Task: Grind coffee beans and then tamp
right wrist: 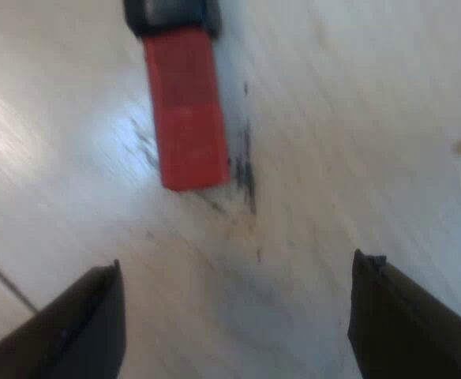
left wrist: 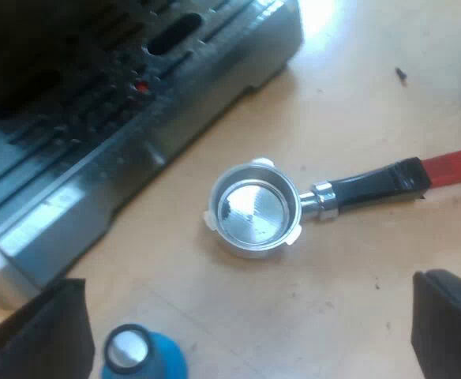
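Metal holder: we see the metal holder (left wrist: 254, 209) lying loose on the wooden table (left wrist: 357, 79), just beside the espresso machine (left wrist: 96, 118) and not locked into it.
Basket: it faces straight up and looks bare and shiny, so we judge that grinding has not yet begun.
Long axis: it runs flat along the table from the basket through the dark handle (left wrist: 372, 185) to the red end (left wrist: 451, 167). The basket is the end nearer the machine's drip tray (left wrist: 65, 170), and the handle points away from it at a slant.
Why it lies so: the rim and handle both rest on the table, which leaves the handle free for a grasp from above, as we read it.
Left gripper: our left gripper (left wrist: 246, 324) hangs above the table with its fingers spread wide and nothing between them. It is near the holder's basket but apart from it.
Blue tamper: the blue tamper (left wrist: 140, 355) stands upright on the table close to one left finger, untouched; we take it to be waiting for the later step.
Right gripper: our right gripper (right wrist: 237, 284) is also spread wide and empty. The handle's red end (right wrist: 185, 110) lies ahead of it on the table, pointing roughly toward the gap between the fingers.
Step in hand: we judge this an approach to the handle by the right arm.
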